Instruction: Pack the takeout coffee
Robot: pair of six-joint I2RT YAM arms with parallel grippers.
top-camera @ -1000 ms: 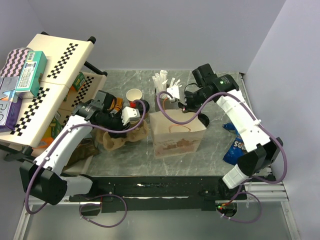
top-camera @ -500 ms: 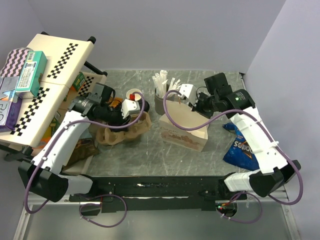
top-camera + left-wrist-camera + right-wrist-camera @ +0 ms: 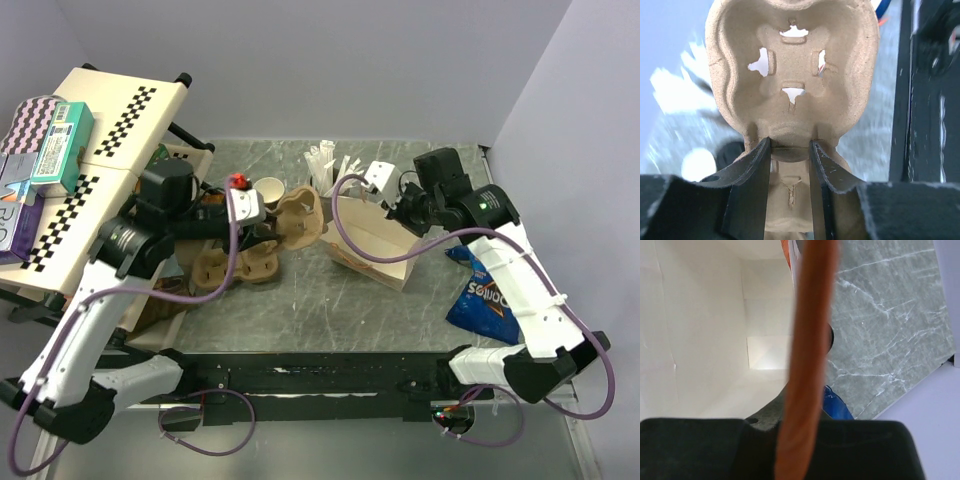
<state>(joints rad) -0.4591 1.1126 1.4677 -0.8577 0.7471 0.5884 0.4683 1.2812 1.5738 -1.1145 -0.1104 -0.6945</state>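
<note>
One brown kraft coffee cup (image 3: 268,190), white inside and without a lid, stands on the table behind the carriers. My left gripper (image 3: 262,213) (image 3: 790,150) is shut on a brown moulded cup carrier (image 3: 297,212) (image 3: 790,75) and holds it in the air between the cup and the paper bag. A second carrier (image 3: 236,266) lies on the table below it. My right gripper (image 3: 397,213) (image 3: 801,415) is shut on the top edge of the brown paper bag (image 3: 375,243) (image 3: 807,340). The bag is tipped over, with its white inside (image 3: 705,330) showing.
A grey cup of white sticks (image 3: 325,175) stands behind the bag. A blue chip bag (image 3: 480,298) (image 3: 836,407) lies at the right. A checkered rack (image 3: 95,160) with boxes fills the left side. The marble table (image 3: 890,315) shows right of the bag.
My left gripper has lifted one carrier off the other and carried it right, toward the bag. My right gripper has pulled the bag's top edge back, tipping the bag open.
</note>
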